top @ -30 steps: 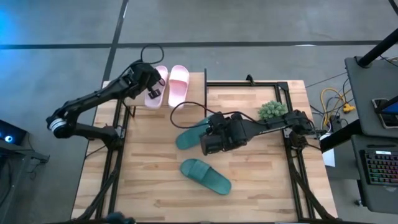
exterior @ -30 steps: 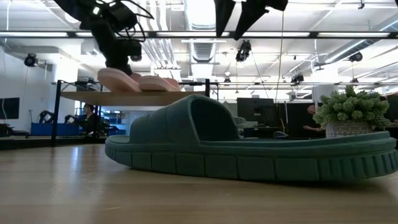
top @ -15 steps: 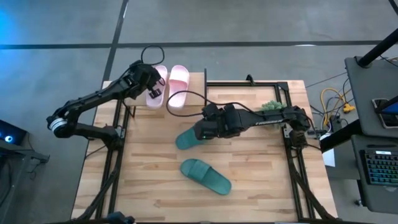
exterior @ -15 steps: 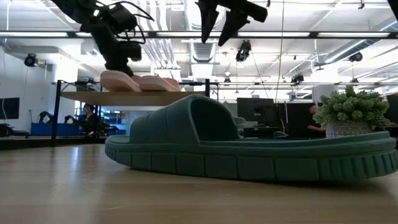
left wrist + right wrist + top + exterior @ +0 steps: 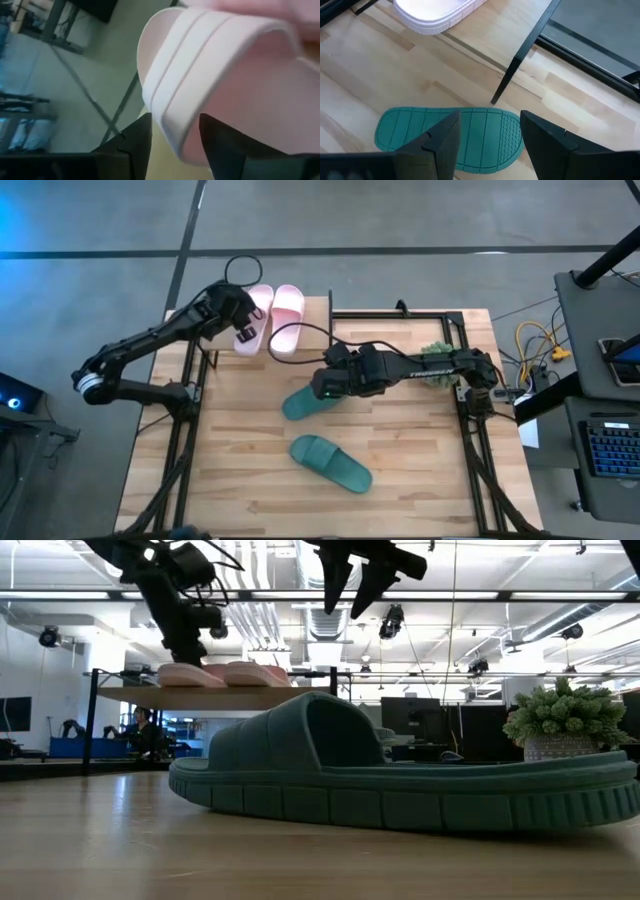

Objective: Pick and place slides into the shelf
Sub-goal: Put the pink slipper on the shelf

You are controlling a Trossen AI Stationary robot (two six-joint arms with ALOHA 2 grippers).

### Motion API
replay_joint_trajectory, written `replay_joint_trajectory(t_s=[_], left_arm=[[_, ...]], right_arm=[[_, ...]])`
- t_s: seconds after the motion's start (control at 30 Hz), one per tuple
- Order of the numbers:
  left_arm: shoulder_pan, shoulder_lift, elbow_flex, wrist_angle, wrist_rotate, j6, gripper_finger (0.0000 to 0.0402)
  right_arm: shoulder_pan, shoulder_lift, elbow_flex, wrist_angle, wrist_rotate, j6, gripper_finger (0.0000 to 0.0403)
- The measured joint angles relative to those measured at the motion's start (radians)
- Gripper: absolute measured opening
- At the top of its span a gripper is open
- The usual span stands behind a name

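Observation:
Two pale pink slides (image 5: 287, 315) lie side by side on the shelf's top board (image 5: 200, 697). My left gripper (image 5: 247, 332) stands open at the left pink slide (image 5: 215, 75), with that slide's side edge between its fingers. One dark green slide (image 5: 300, 402) lies on the table in front of the shelf. My right gripper (image 5: 490, 145) hovers open above it, clear of it. A second green slide (image 5: 331, 463) lies nearer the table's front edge and fills the low view (image 5: 400, 780). My left gripper stands open around the left pink slide's side edge (image 5: 170, 140), coming slanting down from the table's left. Whether a finger touches the slide, I cannot tell. The slide lies flat on the shelf's top board.
A small potted plant (image 5: 437, 358) stands at the table's right, partly behind my right arm. A black shelf leg (image 5: 517, 70) stands just beyond the green slide under my right gripper. Bare tabletop lies along the near edge and the left side.
The left pink slide, tilted under my left gripper a second ago, now lies flat on the shelf top, and the gripper has opened. My right gripper has swung toward the table's left and far edge, over the green slide.

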Motion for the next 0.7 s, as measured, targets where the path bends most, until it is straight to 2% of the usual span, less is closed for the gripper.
replay_joint_trajectory(t_s=[0.17,0.23,0.33,0.43,0.57,0.7], left_arm=[[-0.001,-0.088,0.000,-0.053,0.068,-0.076,0.0151],[-0.001,-0.134,0.003,-0.122,0.067,-0.103,0.0151],[-0.001,-0.209,0.003,-0.229,0.072,-0.168,0.0151],[0.000,-0.284,-0.014,-0.274,0.097,-0.232,0.0142],[0.001,-0.331,-0.025,-0.263,0.104,-0.282,0.0104],[0.020,-0.298,-0.028,-0.235,0.103,-0.323,0.0046]], right_arm=[[-0.021,0.000,0.000,0.009,-0.010,0.000,0.0195],[-0.048,0.000,0.000,0.040,-0.061,-0.015,0.0189],[-0.105,0.000,-0.006,0.152,-0.165,-0.092,0.0168],[-0.166,0.000,-0.013,0.289,-0.207,-0.153,0.0131],[-0.252,0.000,-0.013,0.385,-0.210,-0.175,0.0072],[-0.338,0.009,-0.013,0.406,-0.260,-0.175,0.0022]])
